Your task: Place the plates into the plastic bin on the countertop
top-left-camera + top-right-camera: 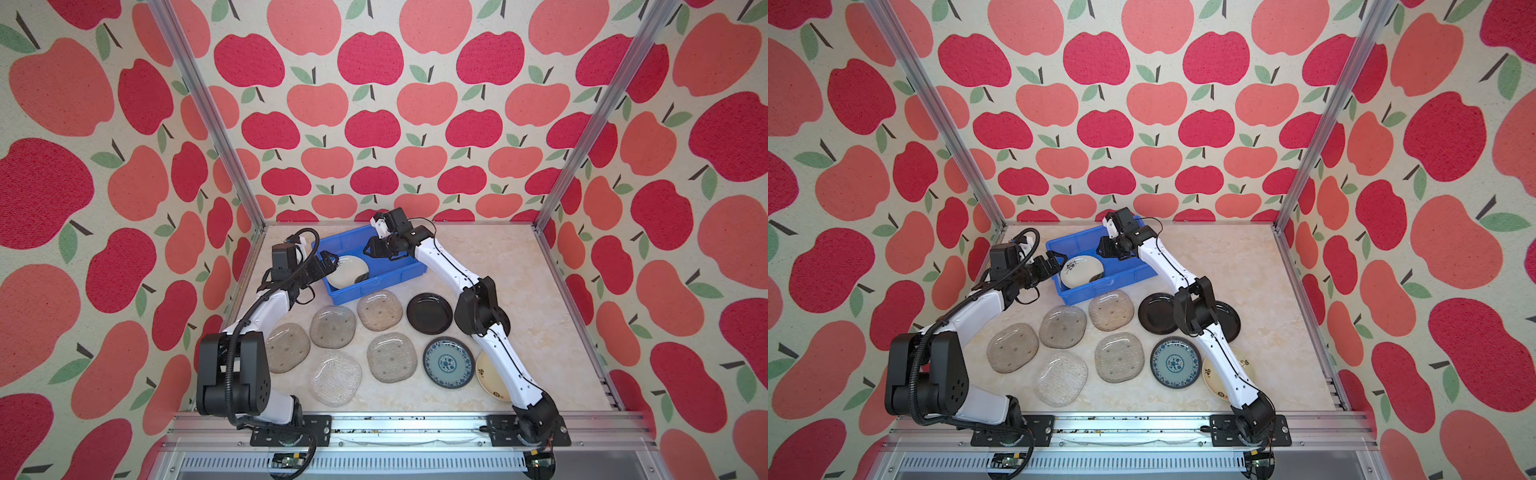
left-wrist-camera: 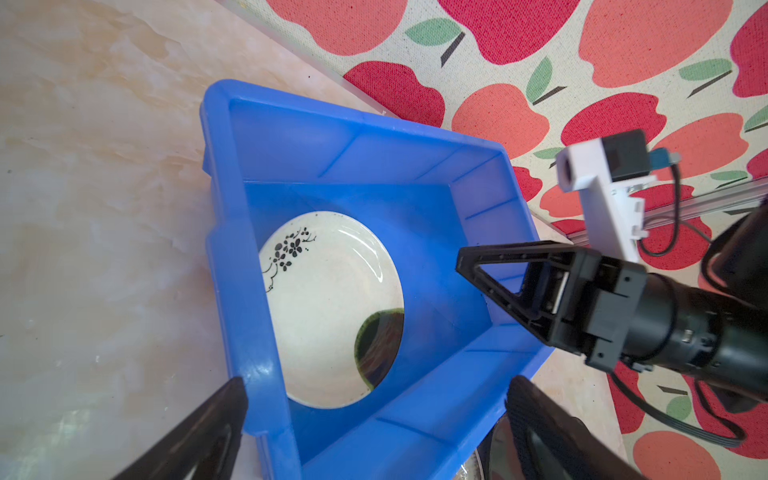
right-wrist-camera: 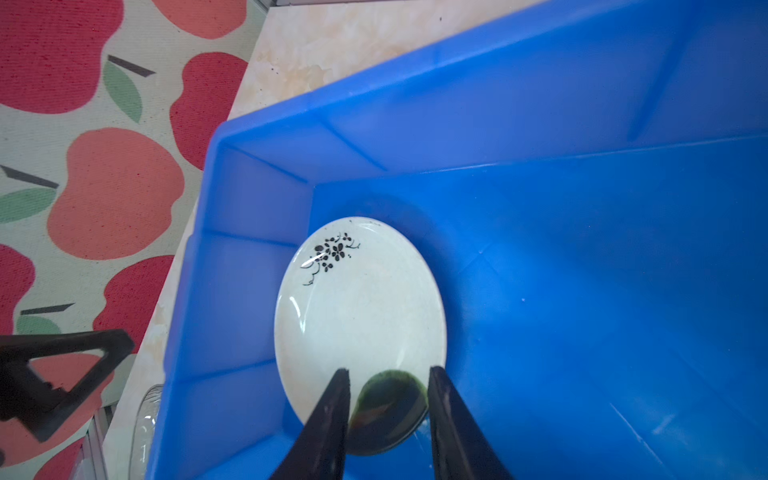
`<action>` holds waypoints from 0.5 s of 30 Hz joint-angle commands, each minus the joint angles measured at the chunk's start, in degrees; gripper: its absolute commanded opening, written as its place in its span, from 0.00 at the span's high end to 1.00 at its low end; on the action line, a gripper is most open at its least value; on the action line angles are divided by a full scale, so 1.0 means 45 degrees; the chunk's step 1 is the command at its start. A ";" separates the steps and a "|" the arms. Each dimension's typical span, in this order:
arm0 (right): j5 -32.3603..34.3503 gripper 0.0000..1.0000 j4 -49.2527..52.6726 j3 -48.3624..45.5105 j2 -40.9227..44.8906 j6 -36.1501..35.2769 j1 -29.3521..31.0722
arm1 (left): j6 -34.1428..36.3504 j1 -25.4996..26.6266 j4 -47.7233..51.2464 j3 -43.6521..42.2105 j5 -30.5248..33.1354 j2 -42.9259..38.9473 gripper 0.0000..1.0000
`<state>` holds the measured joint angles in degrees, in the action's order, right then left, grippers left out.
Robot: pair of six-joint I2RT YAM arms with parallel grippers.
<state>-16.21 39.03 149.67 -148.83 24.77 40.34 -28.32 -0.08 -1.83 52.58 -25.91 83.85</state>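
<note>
Below the plastic bin (image 1: pixel 374 284), 5 glass plates (image 1: pixel 379 309) crowd your countertop (image 1: pixel 498 266); right gripper (image 3: pixel 389 369) hangs slightly spread over the white plate (image 3: pixel 361 307), left gripper (image 2: pixel 376 380) wide apart, empty.

Left black parallel gripper (image 1: pixel 332 262) hovers wide open at the bright blue plastic bin's (image 1: pixel 374 286) left wall. Right black parallel gripper (image 3: pixel 388 370), jaws parted, hangs inside it.

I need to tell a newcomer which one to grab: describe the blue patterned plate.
Find the blue bin at the back of the countertop; plates lie in two rows before it. In the near row, right of a glass plate, sits the blue patterned plate, just in front of a black plate. It alone carries a teal-and-white pattern.
</note>
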 commanded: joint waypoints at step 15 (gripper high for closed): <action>0.1452 0.65 -0.0802 -1.2071 1.0063 -0.2662 0.0156 | -0.0903 0.4421 0.4280 -0.1023 0.2873 -0.3702 0.03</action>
<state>-10.57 35.81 102.15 -104.77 14.41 40.40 -29.23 18.11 13.80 50.15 -15.55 67.85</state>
